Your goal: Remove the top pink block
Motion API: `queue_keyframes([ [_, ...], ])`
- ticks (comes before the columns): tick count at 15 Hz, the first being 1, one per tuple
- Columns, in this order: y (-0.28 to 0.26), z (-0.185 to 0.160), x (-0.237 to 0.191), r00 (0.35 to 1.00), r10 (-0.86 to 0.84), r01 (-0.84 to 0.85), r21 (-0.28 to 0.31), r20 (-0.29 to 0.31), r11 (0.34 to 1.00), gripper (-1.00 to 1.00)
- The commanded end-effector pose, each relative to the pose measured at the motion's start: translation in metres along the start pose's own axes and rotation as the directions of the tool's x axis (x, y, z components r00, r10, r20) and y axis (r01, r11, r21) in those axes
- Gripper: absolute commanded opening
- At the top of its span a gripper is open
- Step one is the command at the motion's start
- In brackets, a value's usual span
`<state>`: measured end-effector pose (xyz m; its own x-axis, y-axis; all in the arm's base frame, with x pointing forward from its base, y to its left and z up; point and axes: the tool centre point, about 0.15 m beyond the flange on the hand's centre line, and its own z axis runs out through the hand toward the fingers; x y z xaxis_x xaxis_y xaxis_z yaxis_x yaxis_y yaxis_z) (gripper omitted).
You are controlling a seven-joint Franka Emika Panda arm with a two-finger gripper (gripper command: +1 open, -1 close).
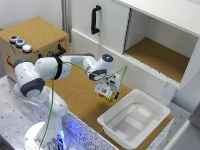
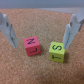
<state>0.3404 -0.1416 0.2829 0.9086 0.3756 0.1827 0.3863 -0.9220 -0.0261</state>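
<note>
On my wrist feed the claw (image 2: 40,31) is spread wide, its two fingers (image 2: 7,31) standing apart with nothing held between them. Below the gap, on the cork tabletop (image 2: 42,70), I see a pink block (image 2: 32,46) marked with an N and a yellow-green block (image 2: 57,51) marked with an S and a T. They sit side by side, just apart, both flat on the cork. The pink block lies nearer one finger, the yellow-green one nearer the other, and neither touches a finger.

In the exterior view the arm (image 1: 60,67) reaches over the cork, with the claw (image 1: 107,95) hanging just above it, near a white bin (image 1: 134,120) at the exterior view's right. The blocks show there, just under the claw.
</note>
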Motion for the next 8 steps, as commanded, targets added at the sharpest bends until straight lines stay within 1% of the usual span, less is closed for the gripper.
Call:
queue_keyframes([
  [1, -0.019, 0.026, 0.009, 0.99, -0.143, 0.143, -0.026, 0.004, 0.989, 1.0],
  [3, -0.027, 0.03, 0.014, 0.976, -0.216, 0.216, -0.03, 0.003, 0.976, 1.0],
  [5, -0.041, 0.041, 0.019, 0.953, -0.303, 0.303, -0.056, 0.015, 0.951, 1.0],
  [6, -0.044, 0.044, 0.021, 0.948, -0.319, 0.319, -0.048, 0.01, 0.946, 1.0],
  [7, -0.047, 0.049, 0.023, 0.94, -0.341, 0.341, -0.07, 0.016, 0.937, 1.0],
  [8, -0.048, 0.055, 0.024, 0.936, -0.352, 0.352, -0.077, 0.019, 0.933, 1.0],
])
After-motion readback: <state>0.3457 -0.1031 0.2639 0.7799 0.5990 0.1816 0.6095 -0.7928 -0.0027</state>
